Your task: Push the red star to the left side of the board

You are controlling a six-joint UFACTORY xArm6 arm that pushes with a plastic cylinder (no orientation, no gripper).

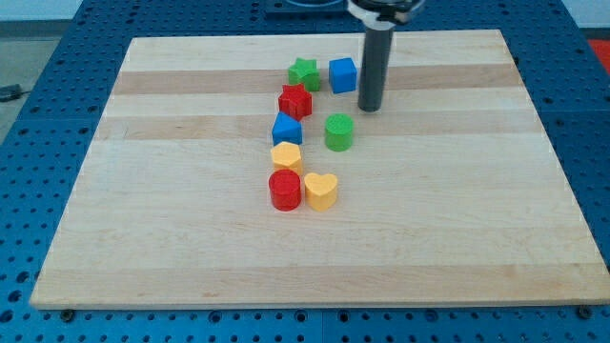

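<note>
Now, your rig has no jaws to spread or press, only my tip (369, 107), which stands just right of the blue cube (342, 74) and beyond it the red star (294, 100). You risk dragging the green star (304, 72) leftward too, since it touches the red star.

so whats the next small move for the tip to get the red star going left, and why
Probably bring my tip toward the view's bottom-left, into the gap just right of the red star. The tip now stands right of the blue cube and above the green cylinder, touching no block. From that gap a leftward push should meet the star alone, though the green star sits close above it.
</note>
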